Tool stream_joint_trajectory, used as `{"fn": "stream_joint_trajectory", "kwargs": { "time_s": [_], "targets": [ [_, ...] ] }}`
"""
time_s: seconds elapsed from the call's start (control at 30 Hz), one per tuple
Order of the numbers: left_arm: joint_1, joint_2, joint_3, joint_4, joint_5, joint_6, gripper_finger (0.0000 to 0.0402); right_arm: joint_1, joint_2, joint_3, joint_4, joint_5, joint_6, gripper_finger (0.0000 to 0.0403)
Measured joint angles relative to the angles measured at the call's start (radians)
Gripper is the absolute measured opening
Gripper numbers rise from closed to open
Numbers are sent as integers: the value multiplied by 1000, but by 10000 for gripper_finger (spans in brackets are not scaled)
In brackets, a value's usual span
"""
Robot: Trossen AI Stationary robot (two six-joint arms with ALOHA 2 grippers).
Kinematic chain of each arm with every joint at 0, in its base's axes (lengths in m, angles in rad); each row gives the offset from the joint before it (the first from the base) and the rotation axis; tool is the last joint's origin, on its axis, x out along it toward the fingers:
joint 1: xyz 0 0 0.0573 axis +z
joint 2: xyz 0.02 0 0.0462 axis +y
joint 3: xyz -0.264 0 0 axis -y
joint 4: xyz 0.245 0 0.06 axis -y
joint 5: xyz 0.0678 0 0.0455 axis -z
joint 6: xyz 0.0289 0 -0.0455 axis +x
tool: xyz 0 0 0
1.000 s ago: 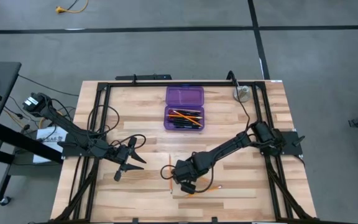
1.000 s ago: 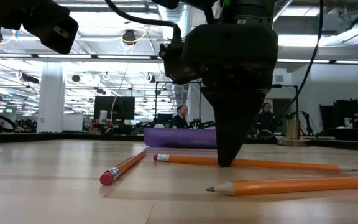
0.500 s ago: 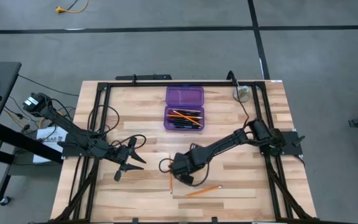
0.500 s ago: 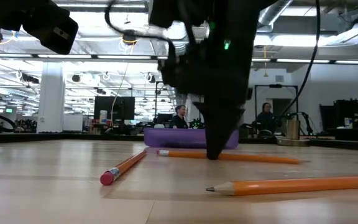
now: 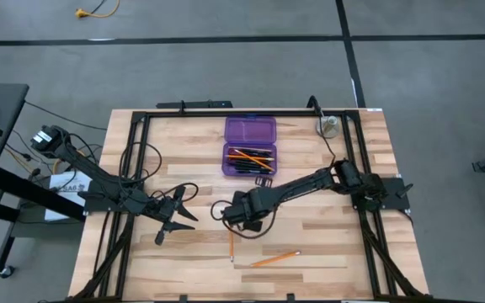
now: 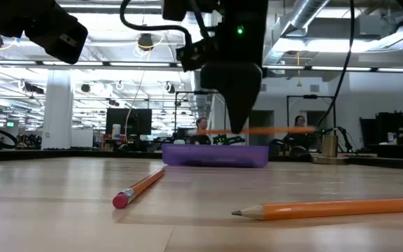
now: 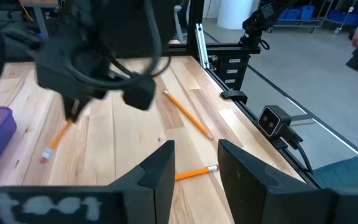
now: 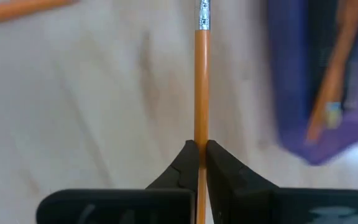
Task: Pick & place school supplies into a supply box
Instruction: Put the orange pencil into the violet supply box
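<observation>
My right gripper (image 6: 238, 124) hangs above the table's middle, shut on one orange pencil (image 6: 278, 130), a little nearer than the purple supply box (image 5: 250, 147). The box lies open, its tray (image 5: 250, 160) holding several pencils and pens. Two more orange pencils lie flat on the wood: one with a pink eraser (image 6: 142, 187) and one closer to the near edge (image 6: 327, 207). My left gripper (image 7: 197, 165) waits open at the table's left (image 5: 185, 206), touching nothing. My right gripper pinches the pencil's orange shaft (image 8: 201, 134) between its two fingertips (image 8: 185, 158). The fingers come steeply from above and cross the pencil nearer one of its ends (image 6: 208, 131). The pencil hangs about level, lifted clear of the table.
A round silver disc (image 5: 328, 126) sits at the far right corner. Black frame rails (image 5: 141, 160) run along the left, right and far sides. Wood with two pencils on it lies between the box and the near edge. People sit in the room behind the table.
My right gripper has risen and moved toward the table's far edge and the supply box, tipping more steeply down. The pencil it pinches, which lay on the wood a second ago, now hangs level and clear of the table. The two other pencils have stayed put.
</observation>
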Motion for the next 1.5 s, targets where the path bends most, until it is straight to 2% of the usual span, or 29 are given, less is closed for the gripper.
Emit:
{"fn": "stream_joint_trajectory", "kwargs": {
  "time_s": [0.2,0.4,0.6,0.9,1.23,1.5],
  "targets": [
    [0,0,0,1,0,0,110,-58,-1,108,-119,101,-86,0],
    [0,0,0,1,0,1,110,-170,-2,142,-93,120,-242,0],
    [0,0,0,0,0,1,110,-287,-2,142,5,98,-391,0],
    [0,0,0,-6,0,10,110,-405,6,141,86,-37,-493,0],
    [0,0,0,-13,0,20,110,-434,7,49,124,-78,-503,1],
    [0,0,0,-14,0,23,110,-432,7,34,152,-79,-499,41]
  ]
}}
